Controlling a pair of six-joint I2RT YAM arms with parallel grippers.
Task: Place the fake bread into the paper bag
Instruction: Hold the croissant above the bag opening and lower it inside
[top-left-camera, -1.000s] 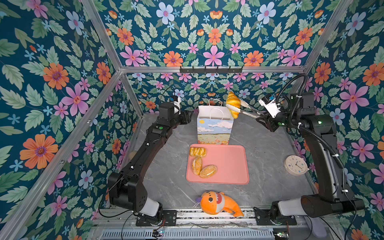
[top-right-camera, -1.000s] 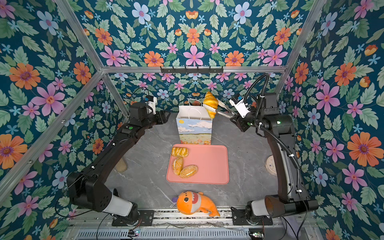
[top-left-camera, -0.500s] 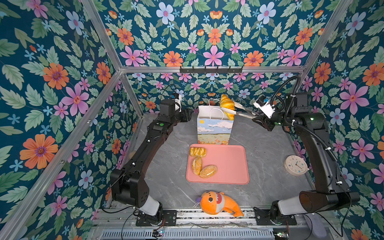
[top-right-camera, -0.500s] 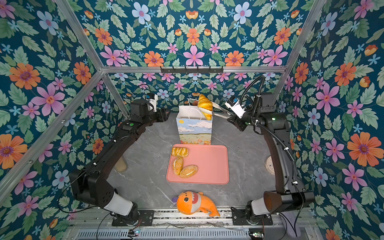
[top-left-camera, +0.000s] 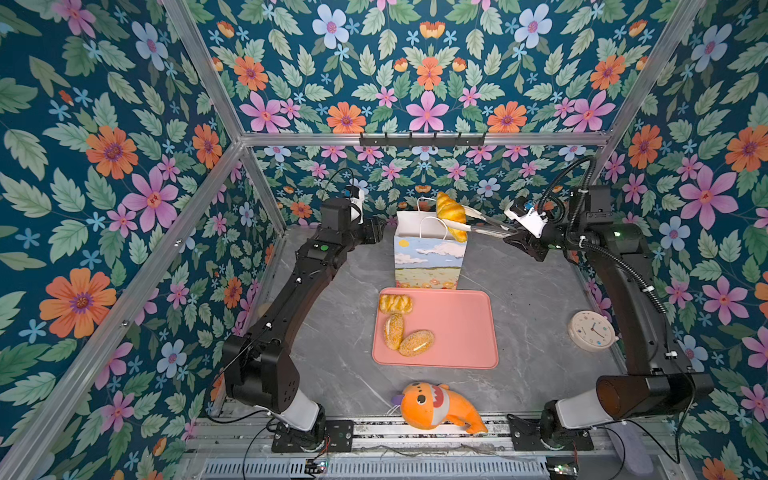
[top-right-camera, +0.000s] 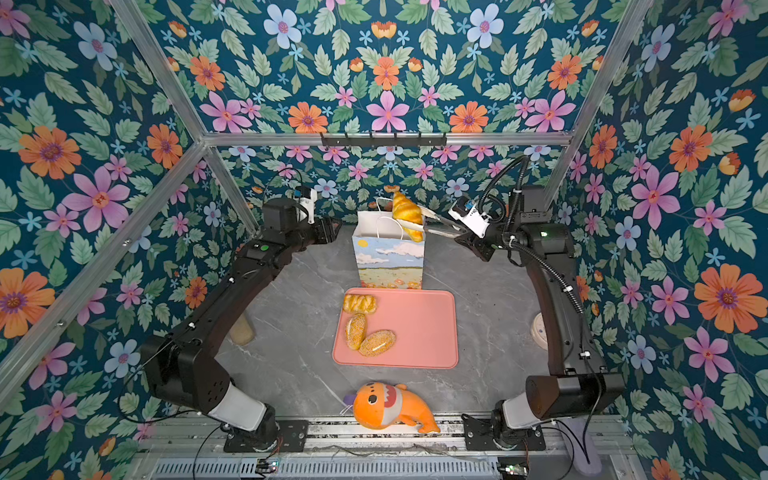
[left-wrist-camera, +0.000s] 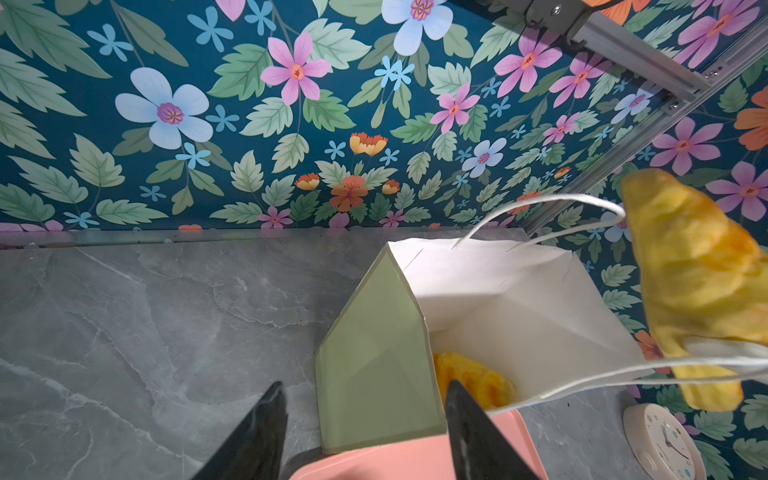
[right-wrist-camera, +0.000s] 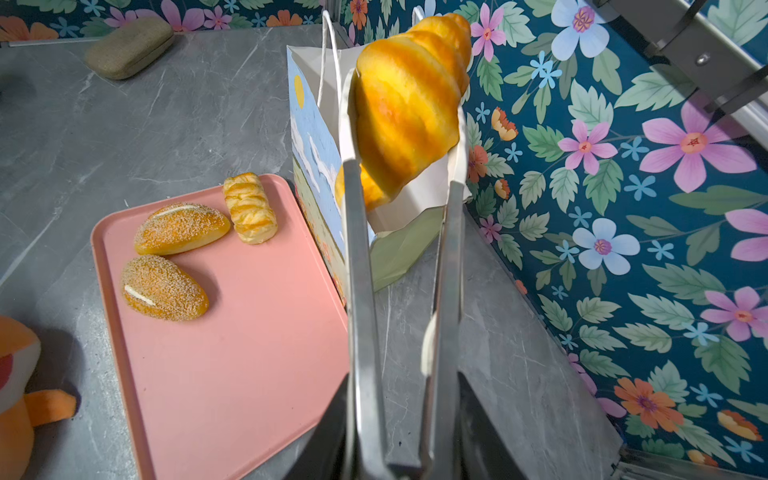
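Bright, even light fills all views; shadows on the grey marbled desk (top-left-camera: 532, 291) are soft and faint. The glossy golden croissant (left-wrist-camera: 698, 282) is blurred in the left wrist view, sharp with mild sheen in the right. The metal tongs (right-wrist-camera: 361, 291) soften near that lens.

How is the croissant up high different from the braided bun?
The croissant hangs in tongs up by the mouth of the paper bag; the braided bun lies flat on the pink tray. The croissant looks bigger, with curved ridges and pointed tips; the braided bun is a short blocky plait. Both are shiny golden toy bread.
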